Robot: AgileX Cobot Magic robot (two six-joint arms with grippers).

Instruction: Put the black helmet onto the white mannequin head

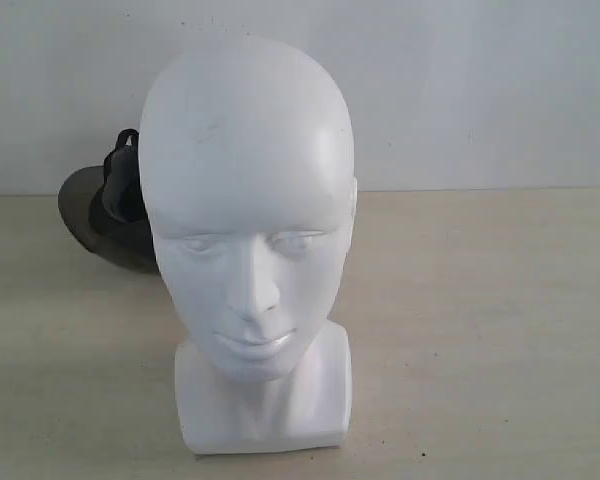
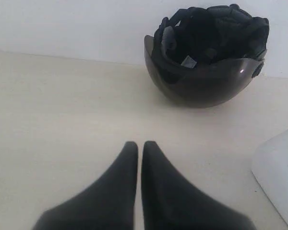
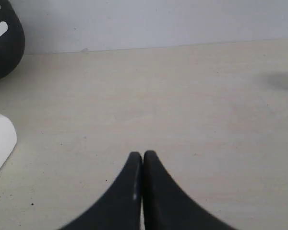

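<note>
**A:** Where are the edges, and how much room is there?

**B:** The pale, wood-grained tabletop (image 1: 480,330) runs back to a plain white wall (image 1: 480,90), and that seam is the only border in sight. The glossy white bald mannequin head (image 1: 248,250) stands upright on its squared neck base near the front of the exterior view, facing the camera. To its right the table is bare all the way across. To its left there is bare table in front of the helmet.

**A:** And the helmet?

**B:** The matte black rounded helmet with the smoky-brown tinted visor (image 2: 206,57) lies on the table behind the head and to its left, close to the wall. In the exterior view the head hides part of it, and whether the two touch I cannot tell. In the left wrist view its padded inside and straps face the camera, with the visor curving below them.

**A:** Counts?

**B:** One head, one helmet, two grippers.

**A:** How do the grippers stand?

**B:** The left gripper (image 2: 139,146) has its black tapered fingers (image 2: 156,182) drawn together with only a thin slit between them. It grips nothing and sits low over bare table, well apart from the helmet. The right gripper (image 3: 142,155) has its tips pressed together, also empty, over open table, with a corner of the head's base off to one side.
</note>
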